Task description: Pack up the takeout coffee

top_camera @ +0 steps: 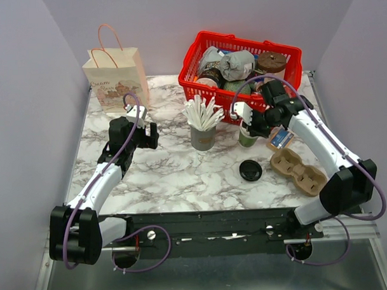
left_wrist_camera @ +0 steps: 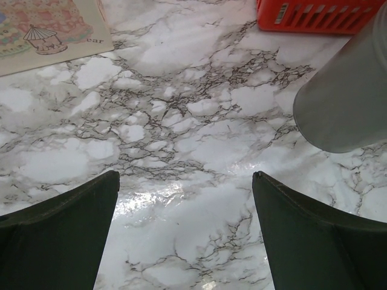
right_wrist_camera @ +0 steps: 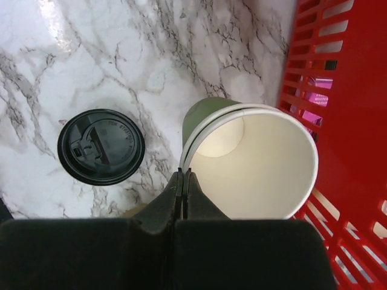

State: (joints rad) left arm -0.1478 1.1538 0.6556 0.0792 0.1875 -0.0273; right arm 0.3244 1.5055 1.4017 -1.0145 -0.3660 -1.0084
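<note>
Nearest the arm bases, well in front of the red basket [top_camera: 193, 88], a black plastic lid [top_camera: 250, 170] lies flat on the marble table [top_camera: 175, 174]. A brown cardboard cup carrier [top_camera: 298, 170] lies to the lid's right, also short of the basket. Farther on, just in front of the basket's near wall, the dark-green paper cup [right_wrist_camera: 260, 163] of the takeout coffee stands upright and uncovered, its pale inside showing and the lid lying apart from it. The right gripper [right_wrist_camera: 182, 176] is clenched, its fingertips pressed together right at the cup's near rim; whether the paper wall is caught between them cannot be told. To the left of the basket's front corner stands a grey cup of white sticks [top_camera: 202, 138]. Farther left of the basket, the left gripper [left_wrist_camera: 184, 176] hangs above bare table, spread wide and holding nothing. At the far edge, left of the basket, a paper bag [top_camera: 117, 77] with handles stands upright.
</note>
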